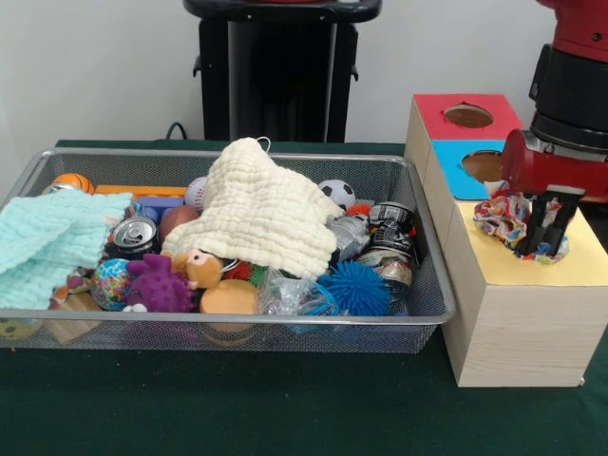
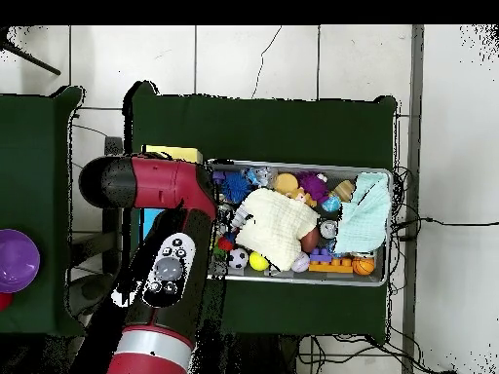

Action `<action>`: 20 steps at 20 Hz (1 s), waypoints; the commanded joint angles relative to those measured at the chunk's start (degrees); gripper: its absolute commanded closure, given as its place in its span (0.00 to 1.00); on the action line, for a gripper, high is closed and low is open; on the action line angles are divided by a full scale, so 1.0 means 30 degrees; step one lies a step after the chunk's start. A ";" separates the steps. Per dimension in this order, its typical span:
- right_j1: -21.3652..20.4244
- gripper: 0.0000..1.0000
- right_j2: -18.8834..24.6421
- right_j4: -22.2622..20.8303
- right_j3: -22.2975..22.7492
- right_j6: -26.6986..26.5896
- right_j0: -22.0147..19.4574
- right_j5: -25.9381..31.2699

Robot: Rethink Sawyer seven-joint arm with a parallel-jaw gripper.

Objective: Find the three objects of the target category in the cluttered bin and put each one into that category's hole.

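The wire mesh bin point(image 1: 432, 285) stands left of three joined boxes and also shows in the overhead view point(image 2: 304, 164). My gripper point(image 1: 543, 249) is down on the yellow-topped box point(image 1: 589, 261), shut on a multicolour fabric scrap point(image 1: 502, 217) that bunches around it and spreads left over the yellow top. The scrap and gripper hide the yellow top's hole. No other patterned scrap shows in the bin. In the overhead view my arm point(image 2: 161, 185) covers the gripper and most of the boxes; only strips of the yellow and blue tops show.
A cream waffle-weave cloth point(image 1: 261, 209) and a mint-green cloth point(image 1: 47, 237) lie over the bin's clutter of balls, cans and toys. The blue-topped box's hole point(image 1: 483, 166) and the red-topped box's hole point(image 1: 468, 116) lie behind the yellow one. A purple bowl point(image 2: 15, 261) sits on a side table.
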 commanded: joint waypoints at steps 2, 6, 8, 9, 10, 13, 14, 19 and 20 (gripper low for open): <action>0.4271 1.00 0.2553 -0.2922 0.2044 -0.1245 -0.1910 0.1621; 0.4374 1.00 0.2834 -0.2792 0.2116 -0.0734 -0.2160 0.1169; 0.4374 1.00 0.3067 -0.2607 0.2218 -0.0528 -0.2353 0.1116; 0.4386 1.00 0.3177 -0.2525 0.2223 -0.0497 -0.2450 0.1267; 0.4377 1.00 0.3244 -0.2548 0.2226 -0.0523 -0.2500 0.1324; 0.4296 1.00 0.3521 -0.2939 0.2365 -0.0991 -0.2660 0.0772; 0.4242 1.00 0.3544 -0.3113 0.2439 -0.1050 -0.2650 0.0390; 0.3553 1.00 0.3174 -0.3672 0.2818 -0.0752 -0.2269 0.0722; 0.3268 1.00 0.3186 -0.3728 0.3009 -0.0854 -0.2261 0.1260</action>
